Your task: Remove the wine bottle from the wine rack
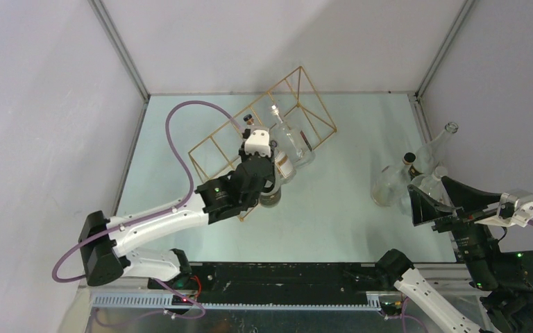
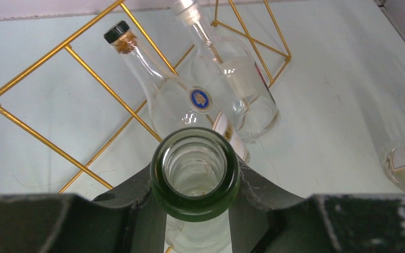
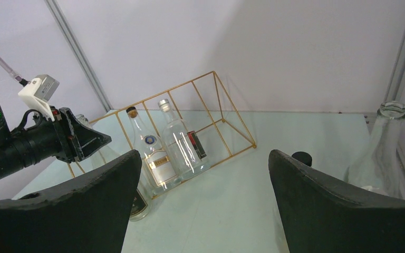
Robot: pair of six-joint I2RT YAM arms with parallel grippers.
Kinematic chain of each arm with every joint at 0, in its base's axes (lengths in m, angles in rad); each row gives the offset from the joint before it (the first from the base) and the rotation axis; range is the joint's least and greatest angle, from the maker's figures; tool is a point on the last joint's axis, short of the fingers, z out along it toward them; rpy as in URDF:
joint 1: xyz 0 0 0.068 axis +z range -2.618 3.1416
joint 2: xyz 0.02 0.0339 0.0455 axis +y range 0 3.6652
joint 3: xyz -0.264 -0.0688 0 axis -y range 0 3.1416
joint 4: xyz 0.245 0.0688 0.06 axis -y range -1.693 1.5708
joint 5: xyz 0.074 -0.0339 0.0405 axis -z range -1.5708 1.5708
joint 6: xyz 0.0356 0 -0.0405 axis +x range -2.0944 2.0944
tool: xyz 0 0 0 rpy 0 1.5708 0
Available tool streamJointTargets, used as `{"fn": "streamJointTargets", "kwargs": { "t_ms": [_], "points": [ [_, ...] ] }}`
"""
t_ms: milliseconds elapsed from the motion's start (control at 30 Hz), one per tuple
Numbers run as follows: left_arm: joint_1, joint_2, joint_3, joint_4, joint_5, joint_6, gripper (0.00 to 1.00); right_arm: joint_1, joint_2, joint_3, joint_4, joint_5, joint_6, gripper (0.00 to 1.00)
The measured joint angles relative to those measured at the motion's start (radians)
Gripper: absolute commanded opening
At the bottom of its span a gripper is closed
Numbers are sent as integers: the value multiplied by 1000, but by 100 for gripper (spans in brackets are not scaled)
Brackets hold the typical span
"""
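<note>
- The left hand (image 1: 267, 184) is pinching the green-lipped neck of the wine bottle (image 2: 196, 210), with its fingers pressed in from both sides. The bottle sits at the near, low edge of the wine rack (image 2: 66, 47)
- We would keep that pinch snug just under the lip, since smooth glass may slide, and draw the bottle out along its own axis rather than swing it sideways
- Gold wires run close beneath the hand. The frame looks light, so a snag could drag it across the counter (image 1: 333, 229) and upset the capped bottle (image 2: 174, 103) and the stoppered bottle (image 2: 242, 79) leaning just beside
- The right hand (image 3: 204, 205) is spread wide and holds nothing. It is well apart at the right, near a cluster of bottles (image 1: 388, 184). We judge it could steady the rack, though it would have to clear that cluster first
- The held bottle's body and base are partly hidden under the left hand in both the overhead and wrist views. We cannot tell whether it rests on a wire or on the counter, or whether it is free of its cell
- In the right wrist view its own finger covers that spot, and only a dark-labelled bottle bottom peeks out, which we cannot match to any bottle
</note>
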Motion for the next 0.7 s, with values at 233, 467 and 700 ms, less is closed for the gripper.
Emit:
{"fn": "streamJointTargets", "kwargs": {
  "t_ms": [233, 467, 700],
  "points": [
    [-36, 44, 39, -21, 4, -4, 0, 0, 0, 0, -1, 0, 2, 93],
    [-69, 112, 91, -23, 42, -16, 0, 0, 0, 0, -1, 1, 2, 93],
    [-89, 246, 205, -24, 105, -16, 0, 0, -9, 0, -2, 11, 2, 93]
  ]
}}
